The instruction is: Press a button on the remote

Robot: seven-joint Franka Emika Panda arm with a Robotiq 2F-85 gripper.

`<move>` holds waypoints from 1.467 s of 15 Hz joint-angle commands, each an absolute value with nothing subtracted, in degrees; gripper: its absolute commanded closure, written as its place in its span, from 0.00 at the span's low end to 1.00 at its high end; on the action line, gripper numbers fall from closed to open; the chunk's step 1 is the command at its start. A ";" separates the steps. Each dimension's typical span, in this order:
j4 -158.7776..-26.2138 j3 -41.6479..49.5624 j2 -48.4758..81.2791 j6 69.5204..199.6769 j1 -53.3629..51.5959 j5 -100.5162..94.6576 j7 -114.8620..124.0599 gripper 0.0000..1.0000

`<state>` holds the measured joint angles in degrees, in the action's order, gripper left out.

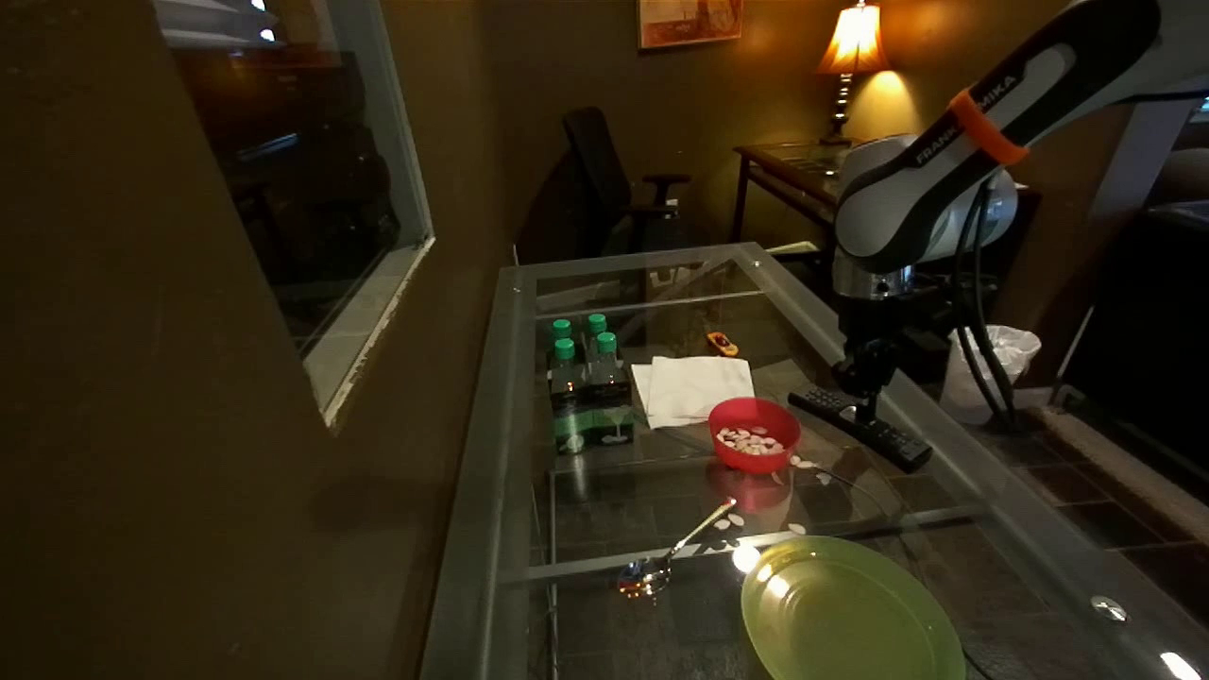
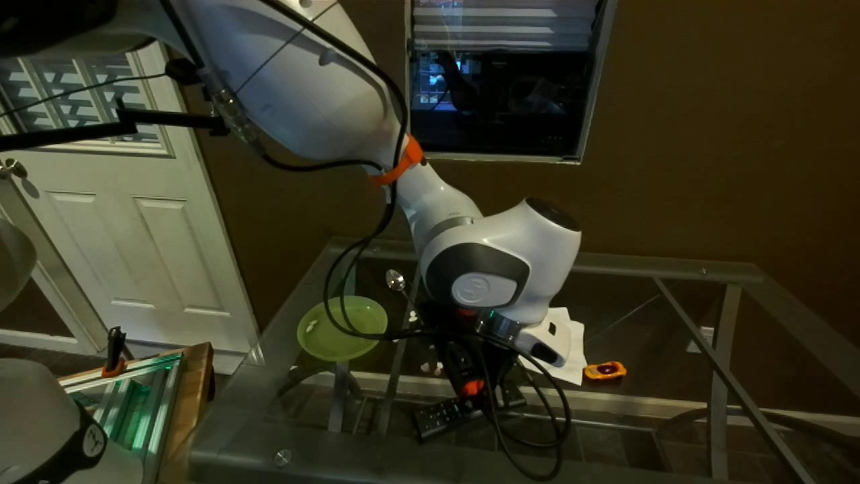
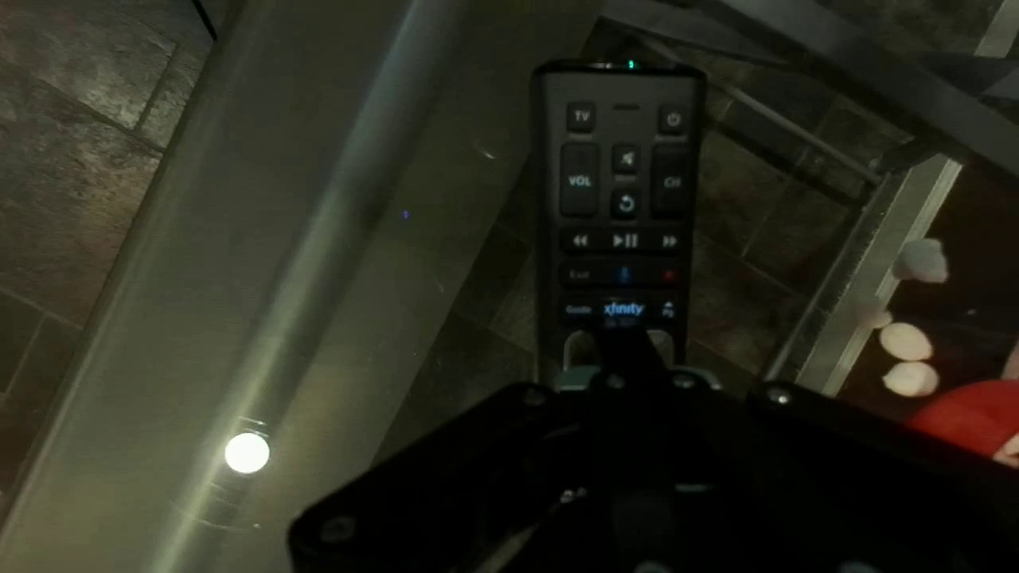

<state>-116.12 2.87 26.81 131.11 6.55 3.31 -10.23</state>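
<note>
The remote (image 1: 897, 444) is a slim black bar lying flat on the glass table. It also shows in an exterior view (image 2: 440, 417), partly covered by the arm and cables. In the wrist view the remote (image 3: 625, 215) stands lengthwise, its buttons facing up, from the TV and power keys down to the xfinity key. My gripper (image 3: 629, 342) is shut with nothing between its fingers. It points down at the middle of the remote, just below the xfinity key, and hides the lower half. In an exterior view the gripper (image 1: 864, 411) is at the remote's surface; touching cannot be told.
A red bowl (image 1: 753, 416) with pale seeds stands beside the remote, with loose seeds near it. A green plate (image 1: 850, 614), a spoon (image 1: 675, 548), white napkins (image 1: 694, 387), a carrier of green-capped bottles (image 1: 590, 406) and an orange item (image 1: 723, 344) lie on the table (image 1: 482, 453).
</note>
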 commanded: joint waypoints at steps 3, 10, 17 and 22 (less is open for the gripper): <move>-119.00 0.75 21.14 129.36 5.16 2.97 -9.61 1.00; -125.01 1.77 8.79 123.54 3.36 -1.59 -9.17 0.73; -131.45 2.60 -3.45 122.46 3.69 -3.05 -10.99 0.27; -130.23 3.01 -3.37 120.04 3.42 -2.30 -13.36 0.17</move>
<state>-130.34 2.72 -3.40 120.12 3.74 -2.27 -13.48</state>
